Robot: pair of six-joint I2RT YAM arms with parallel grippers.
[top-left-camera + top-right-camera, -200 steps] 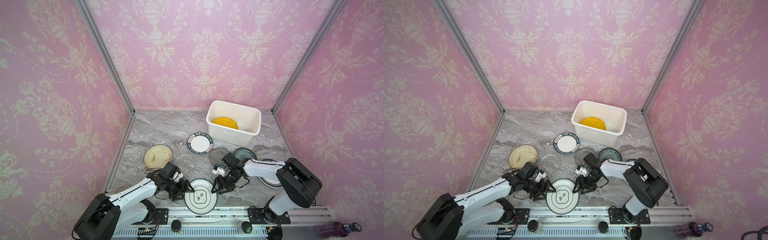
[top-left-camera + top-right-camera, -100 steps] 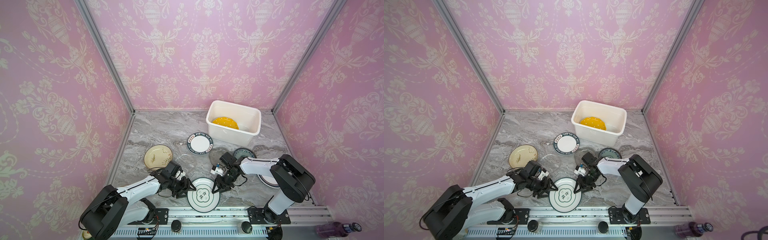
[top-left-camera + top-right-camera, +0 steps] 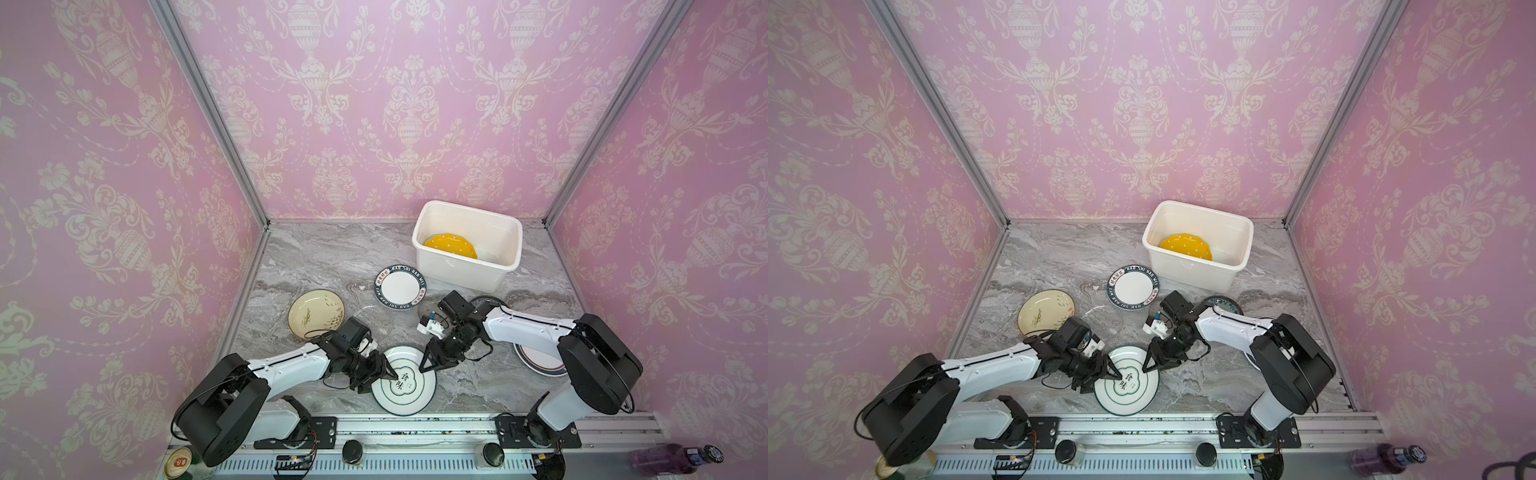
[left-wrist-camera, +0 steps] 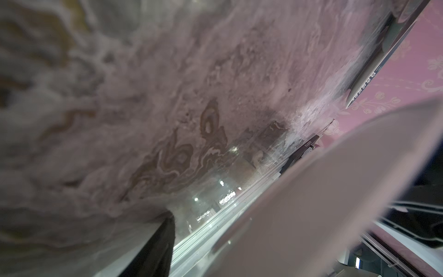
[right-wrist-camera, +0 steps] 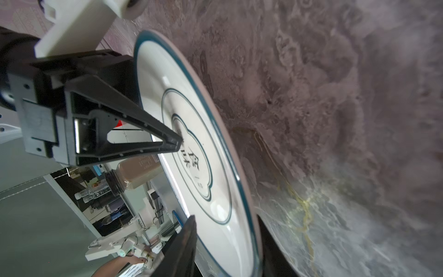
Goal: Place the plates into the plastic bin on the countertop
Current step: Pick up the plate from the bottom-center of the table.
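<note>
At front of veined countertop (image 3: 332, 257), round glossy plate (image 3: 409, 392), perhaps ceramic.

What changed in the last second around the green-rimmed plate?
Both tools moved in on the green-rimmed plate. The left tool slid over its rim, upper finger now at the centre emblem; the right tool began closing on the opposite rim, one finger on each face. The plate shifted slightly away from the front rail. Unchanged: yellow plate in the plastic bin, cream plate and lettered plate on the countertop.
</note>
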